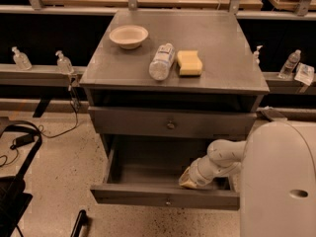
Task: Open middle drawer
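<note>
The middle drawer [148, 195] is pulled well out of the grey cabinet, its long flat front low in the view with a small round knob [168, 201]. Its grey inside is bare. My gripper [189, 179] reaches in from the right on a white arm and sits inside the drawer just behind the right part of its front. The top drawer front [170, 125] above stands slightly out from the cabinet body. The bottom drawer is hidden under the open one.
On the cabinet top [222, 43] lie a beige bowl [128, 36], a clear plastic bottle [162, 60] on its side and a yellow sponge [189, 63]. Small bottles [63, 62] stand on side ledges. My white body [281, 181] fills the lower right. Black cables [19, 142] lie at the left.
</note>
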### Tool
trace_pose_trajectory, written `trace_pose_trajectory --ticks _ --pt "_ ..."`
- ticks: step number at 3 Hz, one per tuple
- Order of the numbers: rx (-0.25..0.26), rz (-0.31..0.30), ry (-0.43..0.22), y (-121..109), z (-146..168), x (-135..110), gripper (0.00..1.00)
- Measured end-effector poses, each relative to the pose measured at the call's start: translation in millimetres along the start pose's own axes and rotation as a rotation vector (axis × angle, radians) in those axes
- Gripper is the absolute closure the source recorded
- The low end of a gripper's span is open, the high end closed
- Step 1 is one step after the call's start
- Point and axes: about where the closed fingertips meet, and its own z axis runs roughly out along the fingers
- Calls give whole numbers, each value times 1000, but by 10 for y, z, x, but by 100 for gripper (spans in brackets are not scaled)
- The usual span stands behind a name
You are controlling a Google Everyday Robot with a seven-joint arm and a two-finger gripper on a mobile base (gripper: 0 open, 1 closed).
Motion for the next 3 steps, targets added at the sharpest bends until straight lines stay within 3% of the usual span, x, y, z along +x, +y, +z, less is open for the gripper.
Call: trace_pose_trajectory --ticks 1,2,3 --pt "0 0 0 0 0 0 100" --pt "16 33 -75 26 -83 -18 100" --pt "73 122 -332 -30 -275 -196 100"
